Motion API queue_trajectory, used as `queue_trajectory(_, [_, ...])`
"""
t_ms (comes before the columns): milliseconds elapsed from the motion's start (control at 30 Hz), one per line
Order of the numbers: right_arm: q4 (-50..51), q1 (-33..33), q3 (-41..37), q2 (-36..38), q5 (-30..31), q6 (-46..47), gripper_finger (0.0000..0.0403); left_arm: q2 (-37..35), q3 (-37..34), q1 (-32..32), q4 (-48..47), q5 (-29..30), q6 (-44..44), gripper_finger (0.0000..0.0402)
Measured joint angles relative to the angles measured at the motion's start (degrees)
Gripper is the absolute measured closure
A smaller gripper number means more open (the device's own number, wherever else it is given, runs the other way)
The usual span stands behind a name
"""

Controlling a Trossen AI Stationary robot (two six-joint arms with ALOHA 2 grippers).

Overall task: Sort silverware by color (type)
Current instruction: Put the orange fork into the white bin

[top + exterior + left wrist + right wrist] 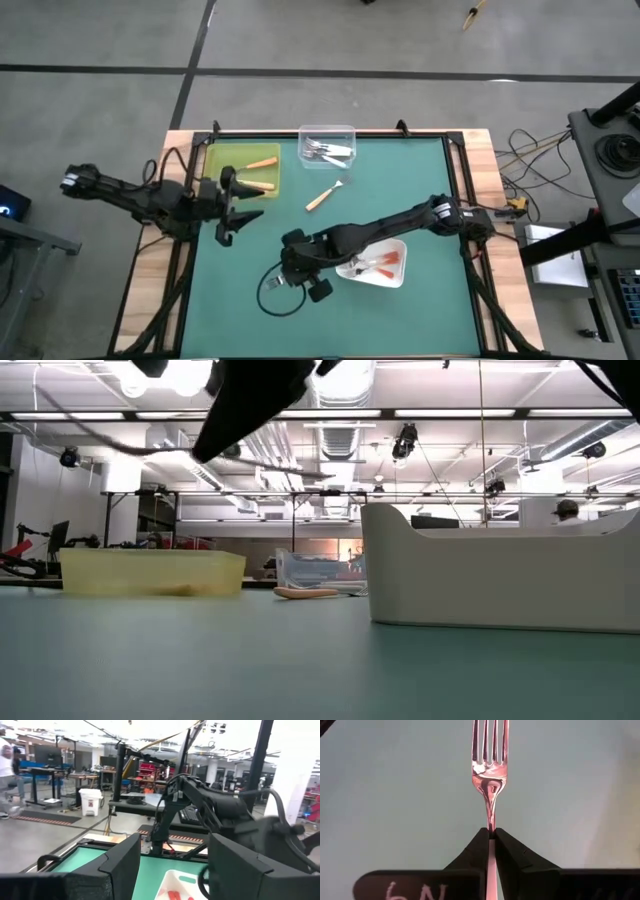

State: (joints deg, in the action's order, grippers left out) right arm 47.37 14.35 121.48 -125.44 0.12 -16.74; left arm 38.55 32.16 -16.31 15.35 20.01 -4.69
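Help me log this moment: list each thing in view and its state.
Right gripper: shut on a fork.
Left gripper: open, empty, beside the yellow tray.
Tan-handled fork: lying loose on the mat.
Clear tray: holds forks.
White tray: holds red-handled forks.

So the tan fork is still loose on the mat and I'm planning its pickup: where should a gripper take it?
Probably at the tan handle, from straight above. The fork lies flat and diagonal on the mat, apart from the trays, so fingers should close across the handle's narrow width. The left gripper is open nearby.
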Motion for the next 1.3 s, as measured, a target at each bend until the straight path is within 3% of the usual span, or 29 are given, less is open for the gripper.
queue_trajectory(267, [17.50, -0.15, 7.29, 1.40, 2.74, 6.90, 0.0392, -0.20, 0.00, -0.66, 0.01, 0.00, 0.25, 0.0182])
queue_trajectory(433, [23.18, -0.13, 5.18, 4.86, 6.72, 10.57, 0.0392, -0.21, 0.00, -0.90, 0.02, -0.02, 0.18, 0.0182])
queue_trajectory(567, [21.99, -0.13, 1.02, 9.80, 7.83, 13.04, 0.0392, -0.21, 0.00, -0.90, 0.07, -0.02, 0.15, 0.0182])
queue_trajectory(767, [14.11, -0.13, -10.66, 19.42, 8.99, 17.02, 0.0392, -0.27, 0.00, -0.90, 0.13, -0.02, 0.15, 0.0182])
queue_trajectory(1033, [-3.13, -0.13, -32.15, 33.85, 9.23, 23.76, 0.0392, -0.21, -0.02, -0.88, 0.28, -0.02, 0.13, 0.0182])
queue_trajectory(1300, [-11.65, 0.01, -49.16, 41.68, 11.87, 31.93, 0.0392, -0.18, -0.04, -0.84, 0.59, -0.02, 0.13, 0.0182])
